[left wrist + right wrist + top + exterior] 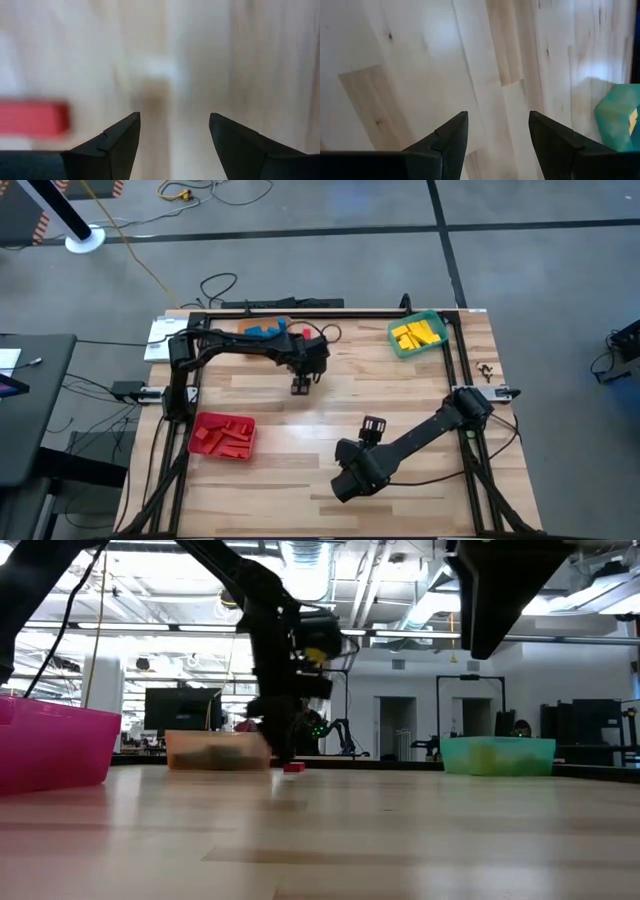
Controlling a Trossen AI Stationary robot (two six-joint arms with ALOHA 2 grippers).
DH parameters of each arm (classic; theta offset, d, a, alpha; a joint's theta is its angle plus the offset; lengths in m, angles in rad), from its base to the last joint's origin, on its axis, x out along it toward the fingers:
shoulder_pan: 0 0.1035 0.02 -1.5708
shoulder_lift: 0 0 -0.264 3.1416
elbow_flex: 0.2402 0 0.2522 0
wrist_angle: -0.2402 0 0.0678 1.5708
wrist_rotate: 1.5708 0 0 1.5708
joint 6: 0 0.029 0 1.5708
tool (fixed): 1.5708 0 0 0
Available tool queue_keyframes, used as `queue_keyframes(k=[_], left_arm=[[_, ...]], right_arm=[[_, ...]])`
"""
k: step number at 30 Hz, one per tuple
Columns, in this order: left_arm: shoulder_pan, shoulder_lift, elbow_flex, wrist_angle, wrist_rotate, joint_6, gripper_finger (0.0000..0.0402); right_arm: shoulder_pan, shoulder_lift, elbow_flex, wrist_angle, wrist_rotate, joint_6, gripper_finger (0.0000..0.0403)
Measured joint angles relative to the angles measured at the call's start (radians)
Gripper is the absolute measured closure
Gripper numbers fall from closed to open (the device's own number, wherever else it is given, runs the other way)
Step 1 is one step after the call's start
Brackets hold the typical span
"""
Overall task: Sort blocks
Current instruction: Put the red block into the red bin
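Observation:
One red block (32, 117) lies flat on the table, also seen in the low view as a red block (293, 767). My left gripper (174, 125) is open, pointing down just above the table's middle (300, 385). The block lies off to one side of its fingers, not between them. My right gripper (497, 125) is open, held above bare wood nearer the front (372, 427). Red blocks (228, 435) fill the red bin, yellow blocks (415, 334) the green bin, and blue blocks (265, 330) the orange bin.
The red bin (200, 445) stands front left, the orange bin (250, 323) far left of centre, and the green bin (432, 345) far right, also seen as a green bin (615, 117). Bare wood lies between the bins. A black frame rail (455, 370) borders the table.

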Motion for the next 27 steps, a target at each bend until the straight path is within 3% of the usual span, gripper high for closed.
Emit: queue_keyframes(k=[4,10,20,27], left_arm=[[0.03,0.0,0.041,0.053,-0.039,0.023,0.0166],[0.091,-0.004,0.069,0.13,-0.301,0.097,0.0166],[0.184,-0.003,0.069,0.211,-0.275,0.109,0.0166],[0.194,0.073,0.07,0.198,-0.264,0.123,0.0166]], right_arm=[[-0.003,0.0,0.0,0.0,0.005,0.0,0.018],[-0.002,0.0,0.0,0.0,0.005,0.001,0.018],[-0.003,0.0,0.0,0.0,0.027,0.001,0.018],[-0.003,0.0,0.0,0.005,0.033,0.001,0.018]])
